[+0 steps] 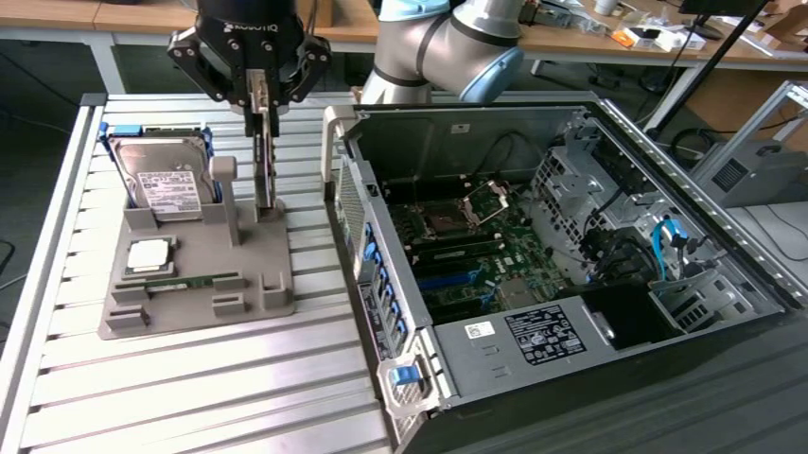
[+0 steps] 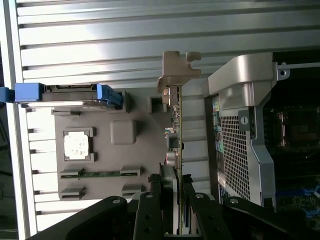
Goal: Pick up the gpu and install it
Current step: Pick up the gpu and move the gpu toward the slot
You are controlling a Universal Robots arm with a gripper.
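Jaws: narrow, closed flat against both faces of the gpu's top edge.
Gripper (image 1: 259, 99) (image 2: 174, 192): upper left of the exterior view, pointing straight down over the grey holder.
Fingers (image 2: 162, 200): black, one on each side of the card, touching it.
Gpu (image 1: 264, 161) (image 2: 175, 125): held upright and edge-on, a thin dark board hanging below the fingertips; upper left of the exterior view, between the hard drive and the computer case.
Gpu bracket (image 2: 176, 67): silver, at the card's end away from the gripper in the wrist view.
Gpu lower edge: down at the holder's upright posts; cannot tell whether it is touching the slot or just clear of it.
Holder (image 1: 189, 303) (image 2: 140, 150): grey moulded tray, left half of the exterior view, flat on the table.
Hard drive (image 1: 170, 184) (image 2: 70, 90): stands in the holder with blue side rails, towards the exterior view's left of the gpu.
Processor (image 1: 149, 253) (image 2: 77, 145): square, silver, lying in a holder pocket.
Memory stick (image 1: 189, 281) (image 2: 100, 174): narrow, green, lying flat just beside the processor.
Computer case (image 1: 442, 142) (image 2: 240, 145): open, right half of the exterior view, motherboard (image 1: 467, 255) exposed.
Table (image 1: 227, 388) (image 2: 125, 30): slatted aluminium, under holder and case.
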